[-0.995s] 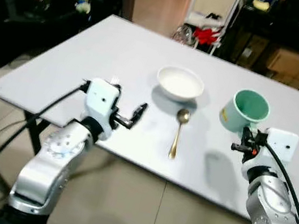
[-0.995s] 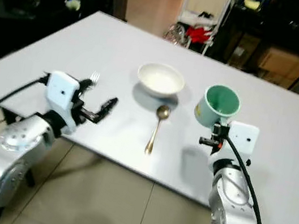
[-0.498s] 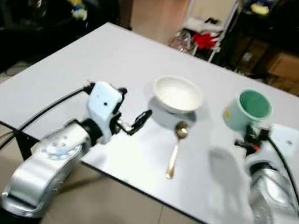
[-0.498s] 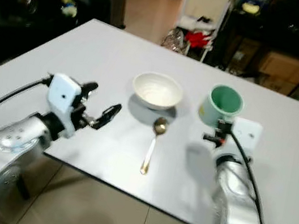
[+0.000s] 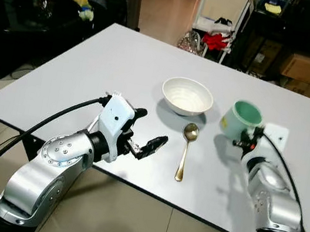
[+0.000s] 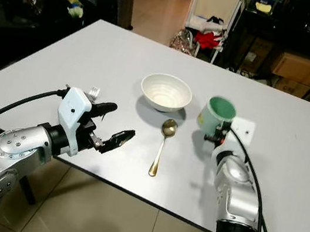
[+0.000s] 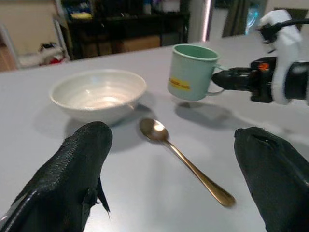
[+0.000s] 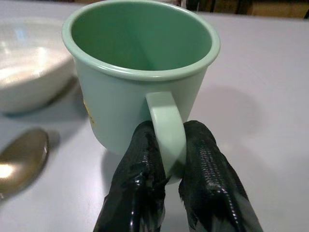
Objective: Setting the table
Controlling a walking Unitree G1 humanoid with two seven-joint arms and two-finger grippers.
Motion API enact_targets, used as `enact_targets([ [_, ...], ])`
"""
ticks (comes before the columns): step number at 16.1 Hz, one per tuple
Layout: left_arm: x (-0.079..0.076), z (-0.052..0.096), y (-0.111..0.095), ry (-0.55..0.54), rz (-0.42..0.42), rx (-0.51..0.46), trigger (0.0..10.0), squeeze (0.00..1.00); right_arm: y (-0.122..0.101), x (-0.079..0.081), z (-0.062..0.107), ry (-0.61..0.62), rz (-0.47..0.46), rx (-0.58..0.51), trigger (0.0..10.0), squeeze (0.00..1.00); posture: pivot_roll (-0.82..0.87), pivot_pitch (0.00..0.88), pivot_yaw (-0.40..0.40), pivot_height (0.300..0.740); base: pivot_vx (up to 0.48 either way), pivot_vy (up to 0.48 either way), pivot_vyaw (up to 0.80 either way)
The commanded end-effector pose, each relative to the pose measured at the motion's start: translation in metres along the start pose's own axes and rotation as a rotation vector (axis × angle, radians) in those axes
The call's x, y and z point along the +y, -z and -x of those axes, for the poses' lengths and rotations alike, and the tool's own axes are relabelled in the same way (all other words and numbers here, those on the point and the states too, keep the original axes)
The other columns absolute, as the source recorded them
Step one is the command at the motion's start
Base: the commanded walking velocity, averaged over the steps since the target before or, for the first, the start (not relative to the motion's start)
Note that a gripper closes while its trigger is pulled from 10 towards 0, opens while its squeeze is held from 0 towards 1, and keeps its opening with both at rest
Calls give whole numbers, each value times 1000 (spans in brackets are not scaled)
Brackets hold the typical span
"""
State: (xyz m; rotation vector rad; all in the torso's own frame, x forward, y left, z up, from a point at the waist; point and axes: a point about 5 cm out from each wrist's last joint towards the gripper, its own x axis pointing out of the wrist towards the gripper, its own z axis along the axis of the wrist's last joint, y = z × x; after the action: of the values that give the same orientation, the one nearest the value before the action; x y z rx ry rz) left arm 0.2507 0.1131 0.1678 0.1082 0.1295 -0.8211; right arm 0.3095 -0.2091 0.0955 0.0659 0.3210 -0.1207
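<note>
No readable text, brand, number or sign anywhere. Green mug [image 7: 193, 71] carries small yellow label [image 7: 179, 83] on side; print on label too small and blurred to read. White bowl [image 5: 187, 95], gold spoon [image 5: 184, 149] and white table [image 5: 92, 64] bear no visible markings.

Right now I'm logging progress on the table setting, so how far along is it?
Done: the white bowl sits on the table, with the gold spoon lying just in front of it. In hand: the right tool is pinching the green mug by its handle, lifted slightly beside the bowl. Left: setting the mug down. The left tool hovers open near the spoon.
</note>
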Motion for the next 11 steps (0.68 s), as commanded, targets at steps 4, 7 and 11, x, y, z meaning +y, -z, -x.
enact_targets([
  [4,-7,3,-1,67,-2,34,10000,0,6,5,-9,-47,-12,-12,10000,0,71,0,-67,740,0,0,0],
  [7,-12,6,4,108,28,86,10000,0,14,13,-15,-90,4,-5,10000,0,76,0,-64,740,0,0,0],
  [11,-15,9,7,134,46,120,10000,0,17,13,-20,-75,24,7,10000,231,81,0,-66,740,0,0,0],
])
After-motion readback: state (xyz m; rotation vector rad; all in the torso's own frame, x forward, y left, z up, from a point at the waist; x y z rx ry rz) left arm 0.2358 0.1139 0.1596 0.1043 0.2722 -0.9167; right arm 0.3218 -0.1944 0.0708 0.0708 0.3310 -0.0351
